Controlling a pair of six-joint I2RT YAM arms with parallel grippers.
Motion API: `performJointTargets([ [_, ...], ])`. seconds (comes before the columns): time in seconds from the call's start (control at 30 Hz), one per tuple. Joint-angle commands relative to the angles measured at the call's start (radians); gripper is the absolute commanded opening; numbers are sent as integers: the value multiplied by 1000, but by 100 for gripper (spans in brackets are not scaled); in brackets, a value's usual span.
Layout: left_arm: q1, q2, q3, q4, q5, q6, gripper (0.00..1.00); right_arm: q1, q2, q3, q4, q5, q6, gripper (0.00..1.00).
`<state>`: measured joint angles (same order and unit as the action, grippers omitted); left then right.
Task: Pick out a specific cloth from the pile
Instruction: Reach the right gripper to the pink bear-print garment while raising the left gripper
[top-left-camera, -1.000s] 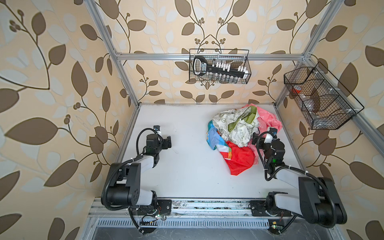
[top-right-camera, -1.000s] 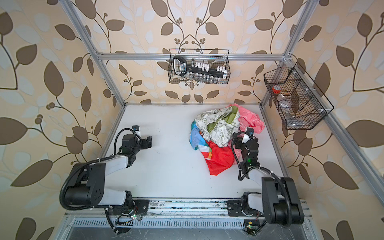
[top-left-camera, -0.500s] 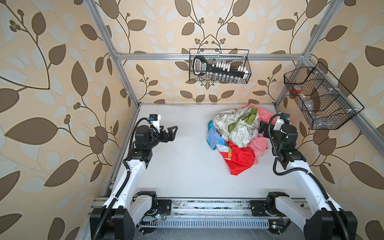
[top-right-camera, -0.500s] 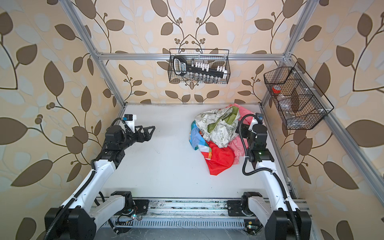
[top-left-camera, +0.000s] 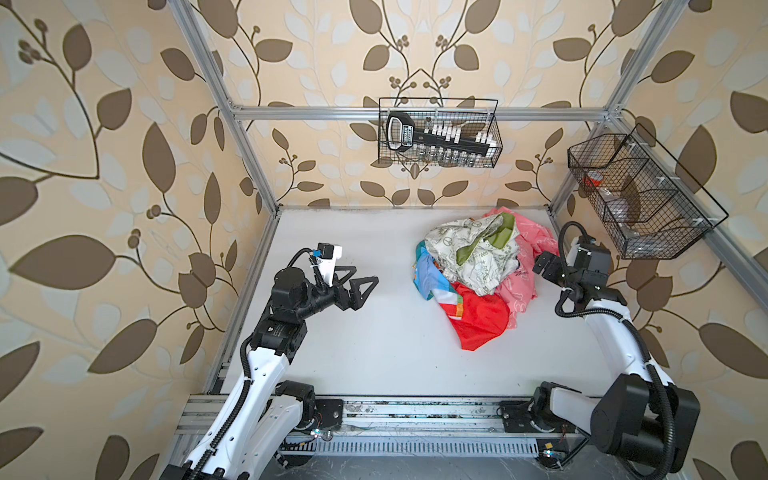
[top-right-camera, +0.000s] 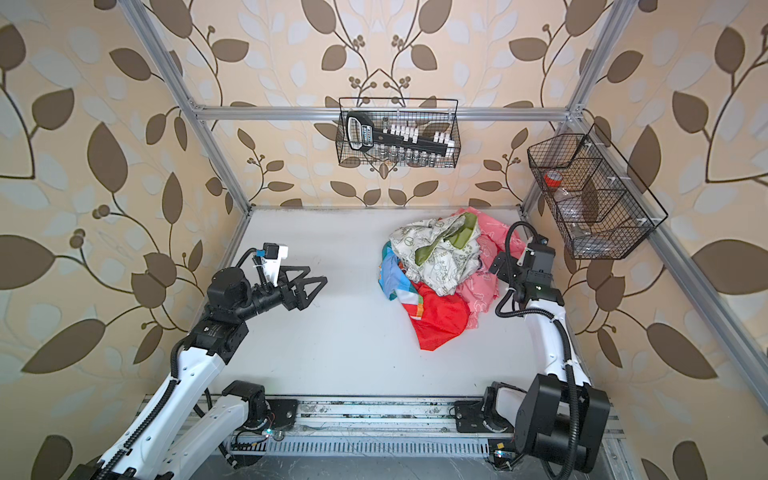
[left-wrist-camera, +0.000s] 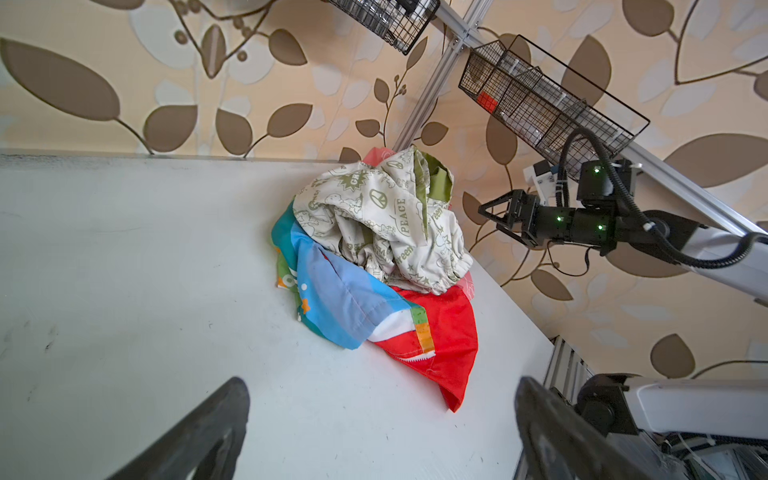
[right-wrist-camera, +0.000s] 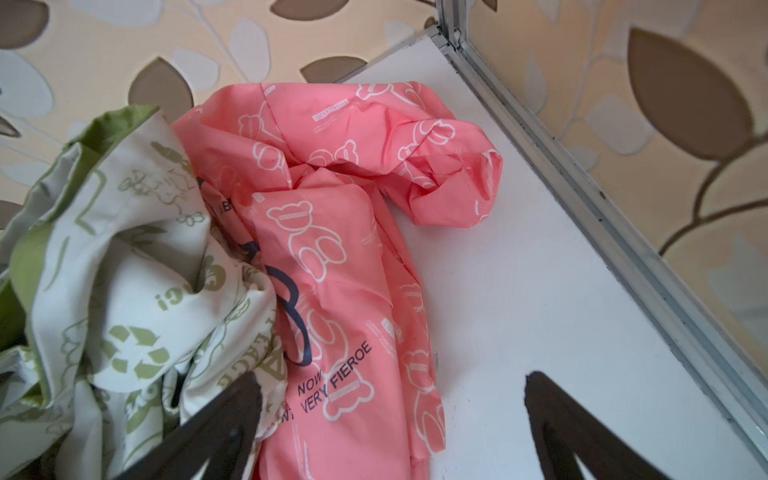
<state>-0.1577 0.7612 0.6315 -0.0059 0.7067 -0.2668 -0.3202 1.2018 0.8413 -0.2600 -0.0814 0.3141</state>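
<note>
Right gripper (right-wrist-camera: 390, 419) jaws apart, empty, above the salmon-pink bear-print cloth (right-wrist-camera: 332, 257), which lies directly below, partly under the cream green-print garment (right-wrist-camera: 124, 270). Exposed pink fold should be pinched alone; depth probably short.

1. Our left arm rises from the near-left base, forearm leaning far and rightward; left tool (top-left-camera: 360, 286) points right, held above the worktop (top-left-camera: 374, 353), jaws spread wide, holding nothing.
2. Our right arm stands at the right edge, wrist bent; right tool (left-wrist-camera: 496, 218) aims left, jaws fully apart, empty.
</note>
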Motion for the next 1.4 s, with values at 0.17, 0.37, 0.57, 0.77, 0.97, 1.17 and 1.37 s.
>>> performJointTargets([
  [0.17, -27, -8, 7, -3, 34, 5, 99, -130, 185, 53, 63, -348, 85, 95],
  [0.37, -28, -8, 7, 10, 46, 9, 99, -181, 257, 54, 145, -445, 132, 95],
  [0.57, -29, -9, 4, 24, 58, 8, 99, -184, 355, 78, 204, -479, 165, 96],
  [0.77, -31, -14, -1, 46, 74, 8, 99, -183, 470, 131, 247, -503, 198, 100],
  [0.97, -32, -11, -3, 52, 80, 15, 99, -135, 528, 181, 233, -465, 175, 99],
  [1.17, -32, -12, -6, 55, 83, 13, 99, -80, 599, 230, 217, -433, 158, 99],
  [1.37, -35, -7, -7, 55, 82, 17, 99, -62, 649, 264, 199, -345, 147, 100],
])
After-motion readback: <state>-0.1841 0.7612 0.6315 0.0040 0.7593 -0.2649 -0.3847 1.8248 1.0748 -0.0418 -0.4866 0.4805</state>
